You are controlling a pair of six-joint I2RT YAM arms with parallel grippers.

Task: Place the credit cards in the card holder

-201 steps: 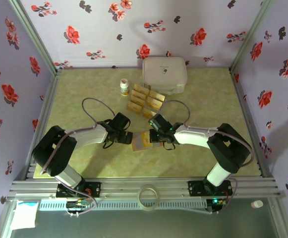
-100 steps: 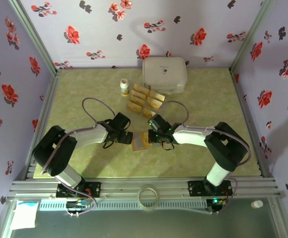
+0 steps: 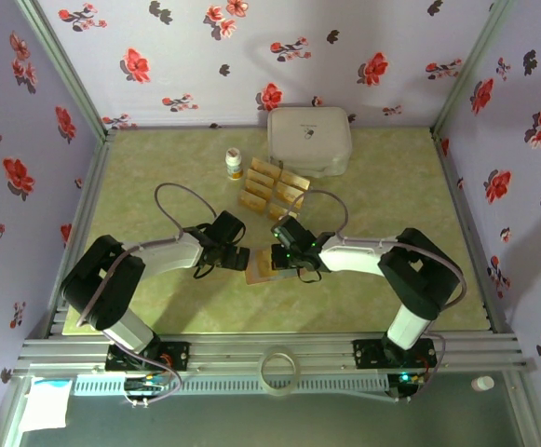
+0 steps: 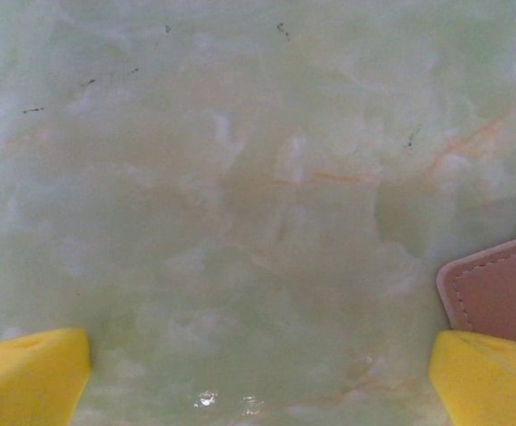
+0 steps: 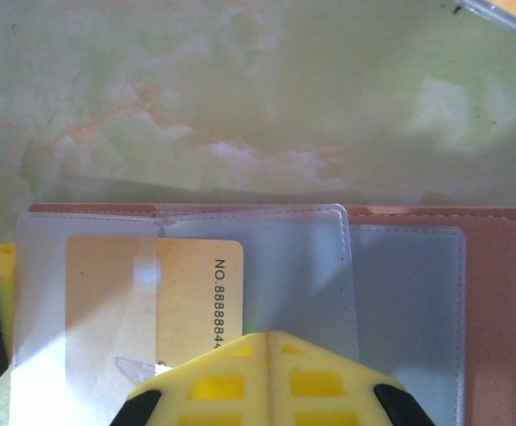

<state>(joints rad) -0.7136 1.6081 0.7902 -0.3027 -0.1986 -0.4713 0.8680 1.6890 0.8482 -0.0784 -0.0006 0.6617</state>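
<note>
The pinkish-tan card holder [image 3: 260, 270] lies open on the table between both grippers. In the right wrist view its clear sleeves face up above a pink stitched border [image 5: 499, 293], and one gold credit card [image 5: 195, 288] printed with a number lies partly under a sleeve. My right gripper [image 5: 271, 351] is shut, its fingertips pressed together over that card and sleeve; from above it [image 3: 281, 258] sits on the holder's right part. My left gripper [image 4: 258, 382] is open over bare table, the holder's corner [image 4: 502, 288] by its right fingertip [image 4: 488, 377]. Several more credit cards [image 3: 272, 189] lie further back.
A large white rounded box [image 3: 309, 140] stands at the back, with a small white bottle [image 3: 235, 164] to its left. The edge of another card [image 5: 515, 9] shows at the top right of the right wrist view. Floral walls enclose the table.
My right gripper has slid a little to the left over the card holder, staying shut, and the holder has shifted slightly left with it. The left arm has not moved.
</note>
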